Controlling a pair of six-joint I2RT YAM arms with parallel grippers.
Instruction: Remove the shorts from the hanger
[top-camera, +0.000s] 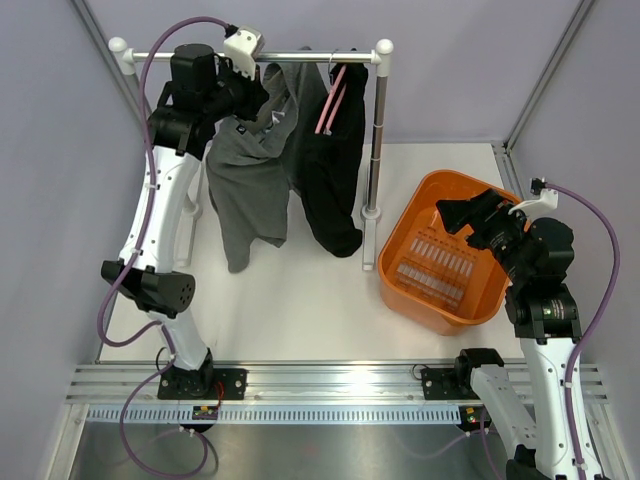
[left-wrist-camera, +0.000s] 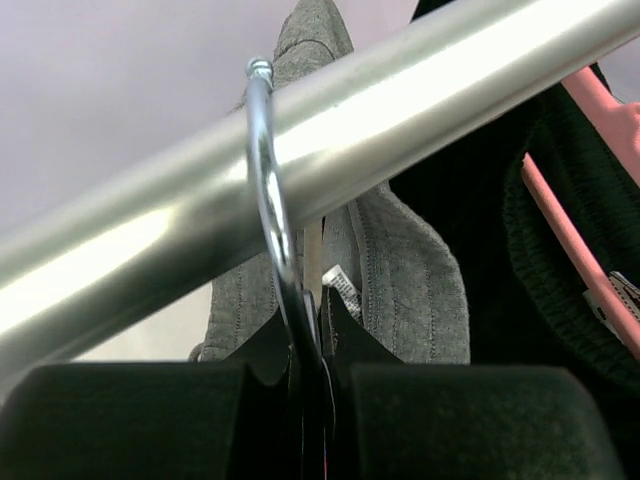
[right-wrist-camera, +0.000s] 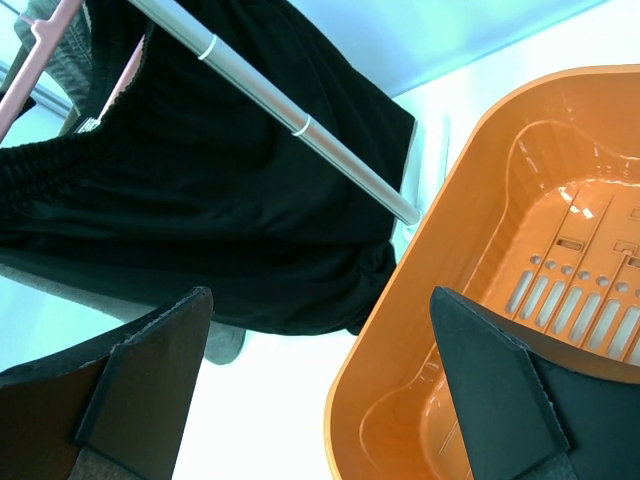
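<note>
Seeing left gripper (left-wrist-camera: 310, 375) up at the rack rail (left-wrist-camera: 420, 110), over the far-left corner of the table. Pinching the steel hanger hook (left-wrist-camera: 262, 180) between fingers closed down onto it, hook looping over the rail. Finding the grey shorts (top-camera: 245, 190) hanging under the rail right at that gripper, bunched at the top and drooping toward the table near the far edge. Catching a small white label (left-wrist-camera: 342, 285) on the grey fabric behind the hook in the left wrist view. Noting black shorts (top-camera: 335, 170) just beside them on a pink hanger (top-camera: 330, 100), same rail, nearer the right-hand post (top-camera: 380, 120). Seeing orange basket (top-camera: 395, 250) sitting at the right edge of the table, just beside that post's base. Showing only its own slotted floor and inner walls in the right wrist view. Hovering right gripper (right-wrist-camera: 320, 300) above the basket's far rim, jaws spread wide, gripping nothing, facing the black shorts
</note>
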